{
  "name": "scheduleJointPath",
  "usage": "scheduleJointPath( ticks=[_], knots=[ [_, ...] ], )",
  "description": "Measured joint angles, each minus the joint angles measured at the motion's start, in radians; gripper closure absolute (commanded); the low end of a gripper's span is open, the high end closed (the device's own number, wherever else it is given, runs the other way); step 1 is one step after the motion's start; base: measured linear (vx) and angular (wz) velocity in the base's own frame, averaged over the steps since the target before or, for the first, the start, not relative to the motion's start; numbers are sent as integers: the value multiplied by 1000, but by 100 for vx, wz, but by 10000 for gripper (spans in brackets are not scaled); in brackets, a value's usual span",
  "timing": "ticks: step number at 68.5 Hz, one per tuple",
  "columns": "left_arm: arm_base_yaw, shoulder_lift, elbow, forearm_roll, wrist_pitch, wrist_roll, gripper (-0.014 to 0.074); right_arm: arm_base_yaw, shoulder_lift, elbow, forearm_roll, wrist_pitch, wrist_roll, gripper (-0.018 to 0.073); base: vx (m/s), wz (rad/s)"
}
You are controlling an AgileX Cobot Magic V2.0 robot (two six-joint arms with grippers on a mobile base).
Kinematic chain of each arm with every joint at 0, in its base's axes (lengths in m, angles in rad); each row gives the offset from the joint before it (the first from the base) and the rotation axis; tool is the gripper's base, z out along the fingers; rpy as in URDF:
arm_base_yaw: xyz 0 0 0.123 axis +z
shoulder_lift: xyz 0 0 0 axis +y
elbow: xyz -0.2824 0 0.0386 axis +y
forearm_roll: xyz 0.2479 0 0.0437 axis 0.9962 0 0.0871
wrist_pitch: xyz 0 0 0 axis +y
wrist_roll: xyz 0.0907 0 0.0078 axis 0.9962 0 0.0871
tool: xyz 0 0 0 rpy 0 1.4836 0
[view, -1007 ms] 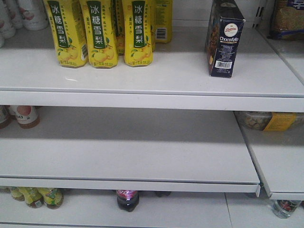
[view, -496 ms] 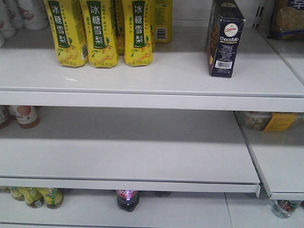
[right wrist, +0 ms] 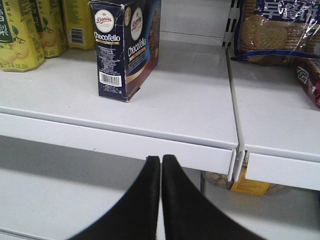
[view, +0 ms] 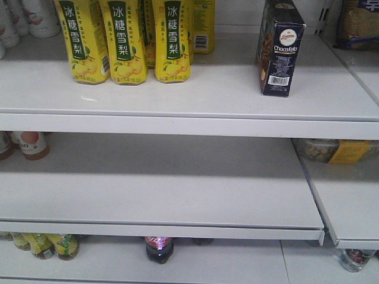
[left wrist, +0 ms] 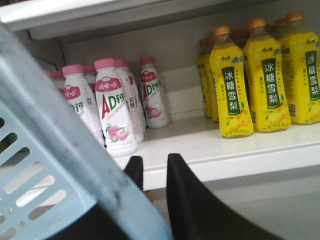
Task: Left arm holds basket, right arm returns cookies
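Front view: white metal store shelving, three tiers. The upper shelf [view: 177, 100] carries yellow pear-drink bottles [view: 124, 41] at left and the cookies [view: 279, 50], a dark navy Chocofello box, standing upright at right, well apart from the bottles. The middle shelf [view: 160, 189] shows bare white board; bottle bottoms peek from beneath it. No arm in this view.

Left wrist view: the left gripper [left wrist: 152, 172] has its black jaws set apart with a gap between; the basket [left wrist: 45, 165], light blue with slotted wall, lies against the left jaw. It is held by the gripper. Beyond, pink-capped white milk bottles [left wrist: 112, 107] and more yellow bottles on a white shelf.

Right wrist view: the right gripper [right wrist: 161, 165] has jaws pressed together, nothing between them, below the shelf edge. The cookies stand on the shelf above, clear of the gripper. Blue biscuit bags [right wrist: 275, 30] on the neighbouring shelf at right.
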Motion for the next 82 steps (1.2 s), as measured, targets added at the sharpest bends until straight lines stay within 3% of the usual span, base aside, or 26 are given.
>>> scheduleJointPath(
  ticks=[12, 37, 64, 74, 82],
  knots=[
    [0, 0, 70, 0, -17, -59, 603, 0, 0, 0, 0, 0, 0, 566, 0, 0],
    [16, 1, 235, -12, -70, -73, 603, 0, 0, 0, 0, 0, 0, 566, 0, 0],
    [27, 3, 564, -25, -343, -75, 603, 0, 0, 0, 0, 0, 0, 566, 0, 0],
    [27, 5, 640, -25, -456, -76, 603, 0, 0, 0, 0, 0, 0, 566, 0, 0],
    [27, 5, 651, -25, -481, -77, 603, 0, 0, 0, 0, 0, 0, 566, 0, 0]
  ],
)
